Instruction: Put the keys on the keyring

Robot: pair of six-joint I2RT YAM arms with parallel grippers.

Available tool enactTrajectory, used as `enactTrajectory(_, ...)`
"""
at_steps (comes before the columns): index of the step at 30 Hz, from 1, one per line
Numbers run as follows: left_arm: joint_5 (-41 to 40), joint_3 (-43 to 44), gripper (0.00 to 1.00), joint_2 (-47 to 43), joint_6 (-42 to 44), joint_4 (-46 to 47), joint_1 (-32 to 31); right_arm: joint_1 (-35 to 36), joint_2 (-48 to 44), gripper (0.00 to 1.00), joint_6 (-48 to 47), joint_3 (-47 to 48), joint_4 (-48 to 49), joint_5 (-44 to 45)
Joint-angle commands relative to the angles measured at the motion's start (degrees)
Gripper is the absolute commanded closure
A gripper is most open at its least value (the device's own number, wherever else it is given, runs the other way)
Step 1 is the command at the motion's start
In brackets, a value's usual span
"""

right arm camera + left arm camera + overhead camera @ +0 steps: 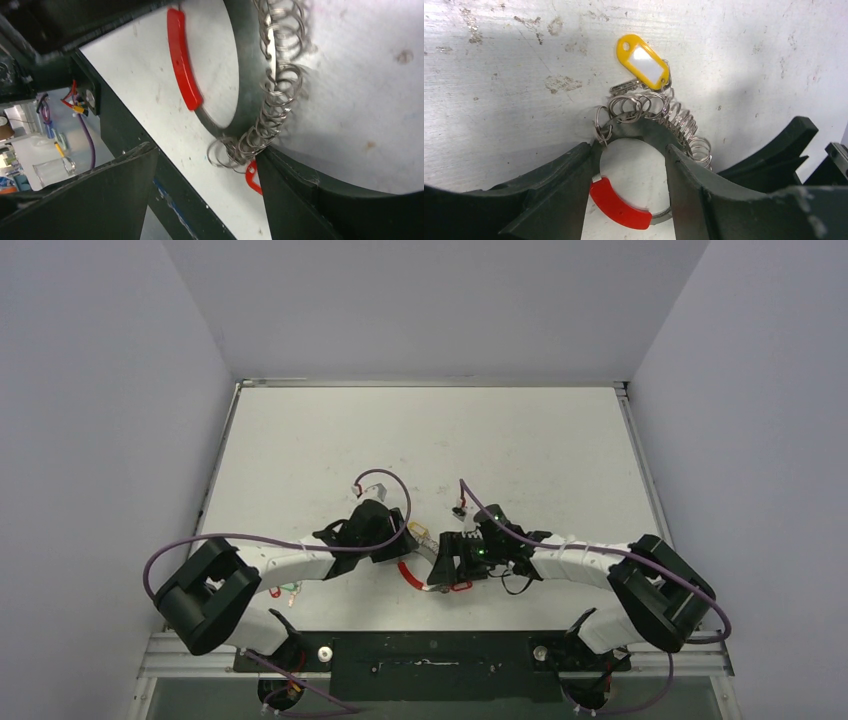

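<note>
Since the keyring [621,207] carries a yellow-tagged key [642,61] and seemingly a red-tagged one [253,177], I judge us partway: 2 keys [285,590] lie loose near the counter's near-left corner. My left gripper [630,149] is part open over the ring by the near edge. My right gripper [207,150] gapes, holding nothing. The white counter [420,430] is scuffed, between grey walls [100,390].

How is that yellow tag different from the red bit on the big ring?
The yellow tag is oval with a white window and a hole; the red piece is a plain curved strip. The tag lies outside the keyring; the red piece sits on its rim. Both look plastic.
</note>
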Motion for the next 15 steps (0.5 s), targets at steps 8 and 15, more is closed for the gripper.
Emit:
enactTrajectory(8, -6.6, -4.4, 0.47, -13.3, 1.0, -5.6, 0.5, 0.1, -9.1, 0.20, -7.4, 6.3, -18.4, 12.4)
enactTrajectory(15, -5.5, -10.9, 0.50, -23.7, -2.0, -8.0, 1.2, -0.2, -2.3, 0.24, -9.3, 8.4, -16.7, 11.7)
